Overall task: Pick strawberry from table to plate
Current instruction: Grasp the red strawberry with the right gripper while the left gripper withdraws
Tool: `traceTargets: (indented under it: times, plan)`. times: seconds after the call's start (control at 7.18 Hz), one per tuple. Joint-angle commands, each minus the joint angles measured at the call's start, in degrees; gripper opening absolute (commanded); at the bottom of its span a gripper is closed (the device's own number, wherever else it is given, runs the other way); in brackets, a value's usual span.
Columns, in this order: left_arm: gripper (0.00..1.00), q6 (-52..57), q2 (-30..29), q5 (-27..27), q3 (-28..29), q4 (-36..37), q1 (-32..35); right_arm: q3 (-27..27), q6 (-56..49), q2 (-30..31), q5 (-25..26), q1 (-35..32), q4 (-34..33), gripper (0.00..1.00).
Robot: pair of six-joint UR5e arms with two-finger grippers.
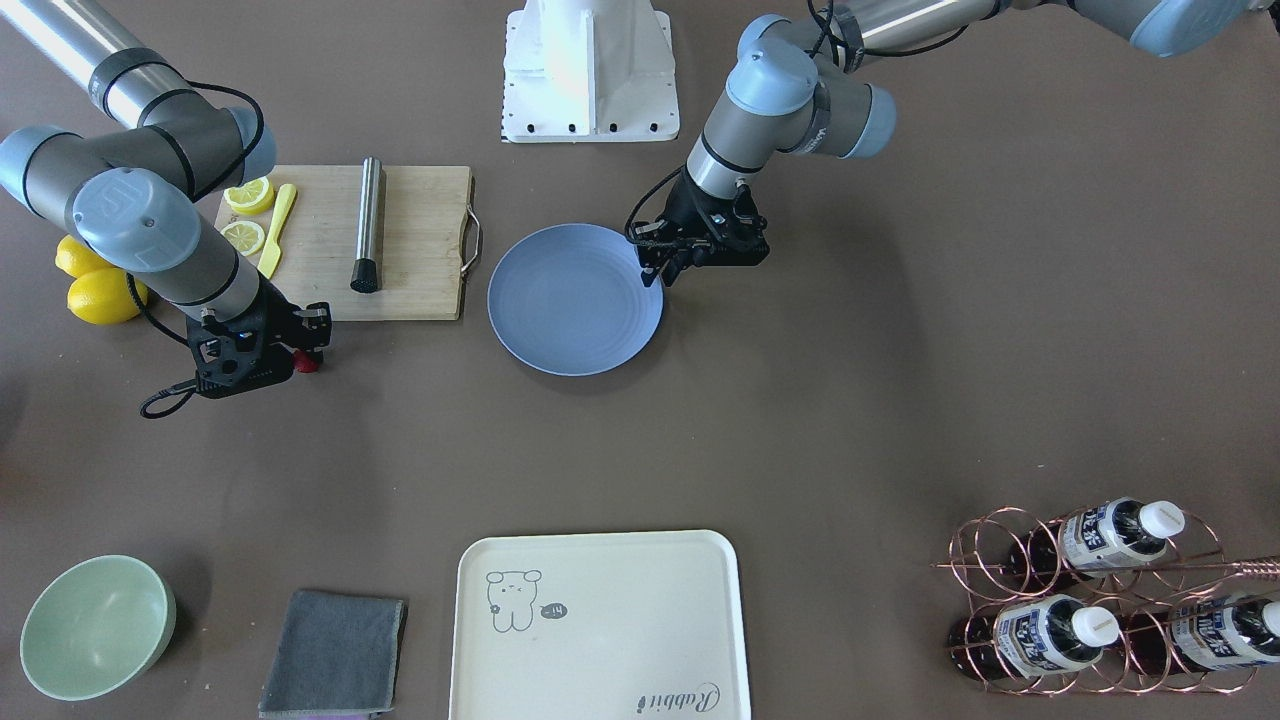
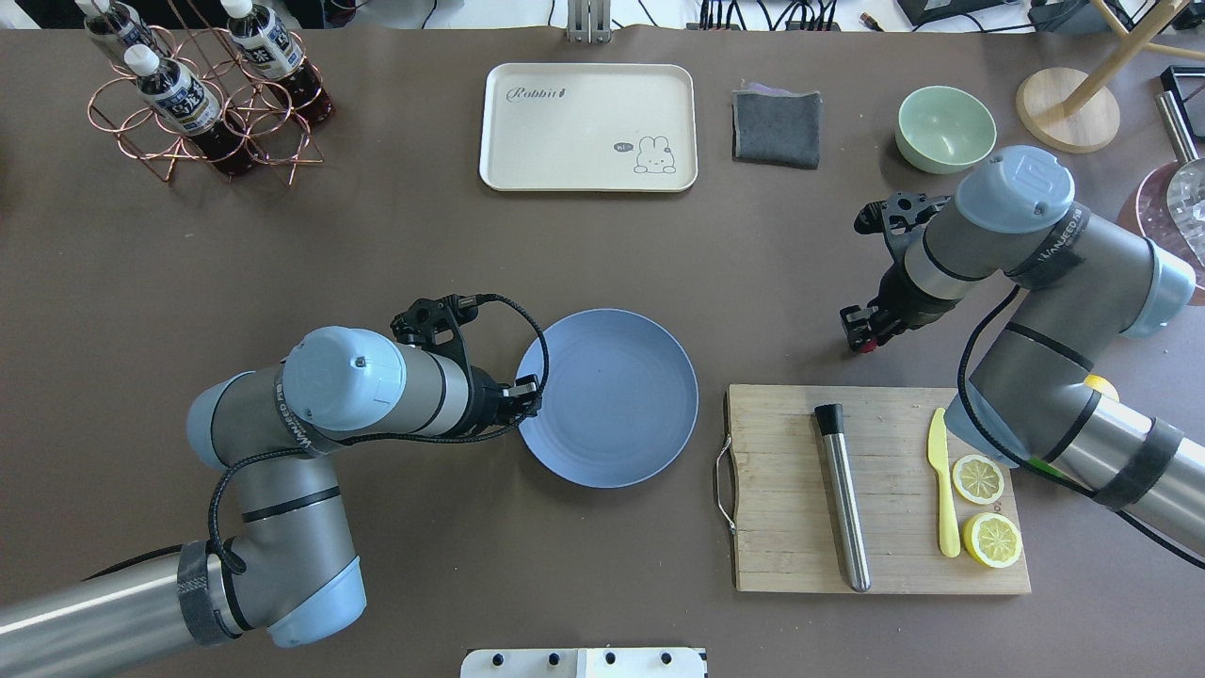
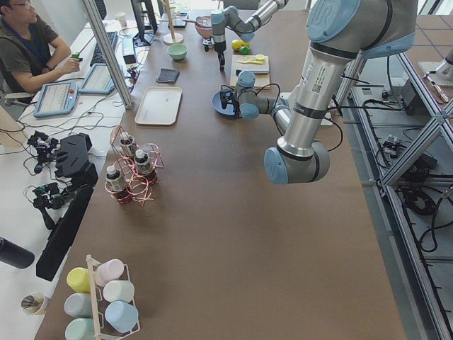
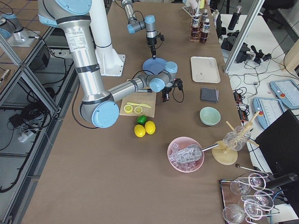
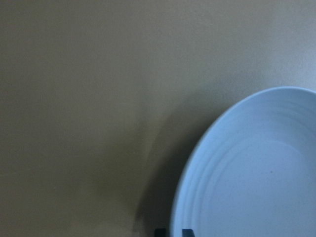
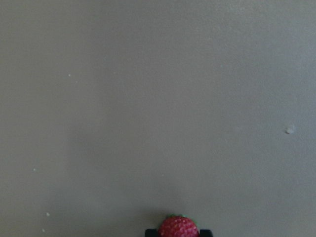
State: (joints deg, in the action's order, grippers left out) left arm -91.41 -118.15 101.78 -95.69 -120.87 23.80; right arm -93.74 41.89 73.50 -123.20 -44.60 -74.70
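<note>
Pinching the strawberry (image 6: 178,228) between right jaws.

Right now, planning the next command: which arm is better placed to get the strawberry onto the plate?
Right, I'd judge. The right gripper has the strawberry between its fingertips; the left gripper sits at the rim of the plate, away from the berry.

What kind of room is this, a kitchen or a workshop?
Most likely a robotics lab: two grey-and-blue robot arms stand at a brown-covered table, a seated person sits at screens beside it, and a wooden cutting board serves as prop.
</note>
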Motion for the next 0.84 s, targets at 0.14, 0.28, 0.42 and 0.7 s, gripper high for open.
traceTargets:
  times: [0.14, 0.28, 0.42, 0.7]
  plan:
    - [0.91, 0.5, 1.8, 0.6, -1.4, 0.1, 3.8, -0.6, 5.5, -8.0, -2.0, -0.3, -2.9, 0.0]
    - [0.9, 0.8, 3.3, 3.1, -2.9, 1.2, 6.3, -0.7, 10.0, -11.1, -2.3, 0.6, -2.8, 0.0]
    - [0.91, 4.7, 3.7, 8.5, -3.1, 1.7, 11.0, -0.5, 15.9, -14.5, -1.3, 4.3, -2.8, 0.0]
    - [0.91, 14.0, 8.6, 14.9, -3.5, 1.7, 18.1, 0.3, 23.2, -19.1, 5.7, 11.5, -2.8, 0.0]
